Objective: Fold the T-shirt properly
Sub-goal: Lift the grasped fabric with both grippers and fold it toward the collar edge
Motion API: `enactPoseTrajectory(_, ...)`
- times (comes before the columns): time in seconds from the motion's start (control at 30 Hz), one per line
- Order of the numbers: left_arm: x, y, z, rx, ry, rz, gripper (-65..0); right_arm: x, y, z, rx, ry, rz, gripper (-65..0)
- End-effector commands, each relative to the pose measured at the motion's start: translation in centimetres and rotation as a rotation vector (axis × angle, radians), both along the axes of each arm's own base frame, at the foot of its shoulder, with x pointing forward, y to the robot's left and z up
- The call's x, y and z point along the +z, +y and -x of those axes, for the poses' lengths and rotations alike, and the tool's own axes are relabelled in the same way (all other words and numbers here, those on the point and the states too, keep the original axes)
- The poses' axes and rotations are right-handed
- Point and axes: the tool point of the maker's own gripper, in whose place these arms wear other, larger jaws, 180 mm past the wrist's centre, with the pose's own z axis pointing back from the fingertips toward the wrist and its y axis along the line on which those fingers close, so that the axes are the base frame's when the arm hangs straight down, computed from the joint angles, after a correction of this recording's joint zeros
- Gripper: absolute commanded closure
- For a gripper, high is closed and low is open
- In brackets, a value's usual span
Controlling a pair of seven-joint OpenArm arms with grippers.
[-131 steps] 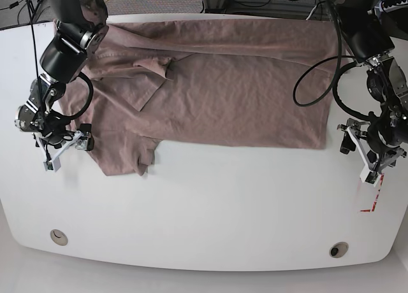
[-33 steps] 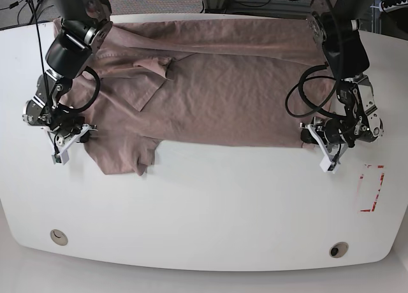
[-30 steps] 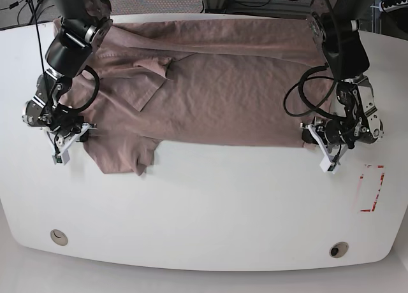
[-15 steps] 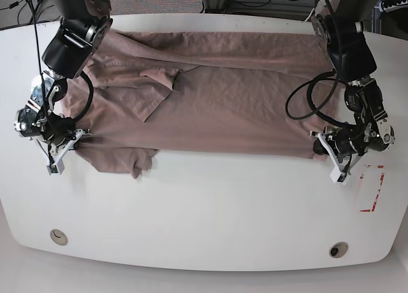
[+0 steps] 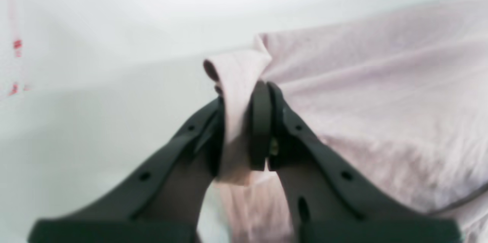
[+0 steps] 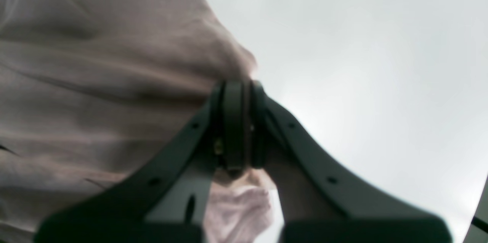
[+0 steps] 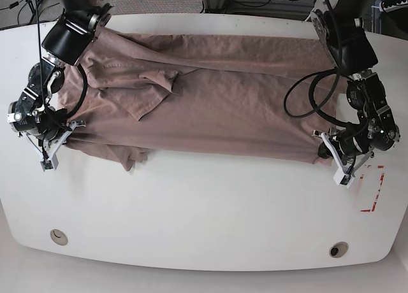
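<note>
The T-shirt (image 7: 217, 95), mauve-tan and wrinkled, lies spread wide across the back half of the white table (image 7: 204, 210), with a sleeve folded over at the left. At the shirt's front right corner my left gripper (image 7: 323, 153) is shut on the cloth. In the left wrist view a fold of T-shirt (image 5: 362, 82) is pinched in the left gripper (image 5: 244, 96). At the shirt's left side my right gripper (image 7: 65, 135) is shut on the edge. In the right wrist view the T-shirt (image 6: 95, 63) bunches at the shut right gripper (image 6: 237, 87).
Red tape marks (image 7: 373, 191) lie on the table just right of my left gripper. Two round holes (image 7: 58, 236) (image 7: 338, 249) sit near the table's front edge. Cables run behind the table's back edge.
Both grippers have closed on the shirt's edge. The cloth is drawn wider and flatter between them.
</note>
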Motion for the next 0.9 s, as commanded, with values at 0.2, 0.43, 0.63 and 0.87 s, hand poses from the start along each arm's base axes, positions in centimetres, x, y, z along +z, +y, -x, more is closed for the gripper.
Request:
enactPoseTrajectory(0.2, 3.0, 1.0, 0.0, -0.001, -0.078, -0.08, -4.7, 3.1, -1.7, 1.6, -0.02, 0.012, 0.126, -2.4)
enactPoseTrajectory(0.43, 3.2, 1.1, 1.2, -0.009, -0.092, -0.113, -4.7, 3.8, -2.0, 3.9, -0.028, 0.055, 0.19, -2.4)
enactPoseTrajectory(0.63, 2.8, 1.1, 2.7, -0.016, -0.082, -0.137, -4.7, 3.2, -1.7, 5.9, -0.017, 0.085, 0.221, -2.4)
enactPoseTrajectory(0.87, 1.9, 1.1, 4.3, -0.022, -0.057, -0.152, -4.7, 1.9, -0.6, 8.5, 0.001, 0.128, 0.228, -2.4)
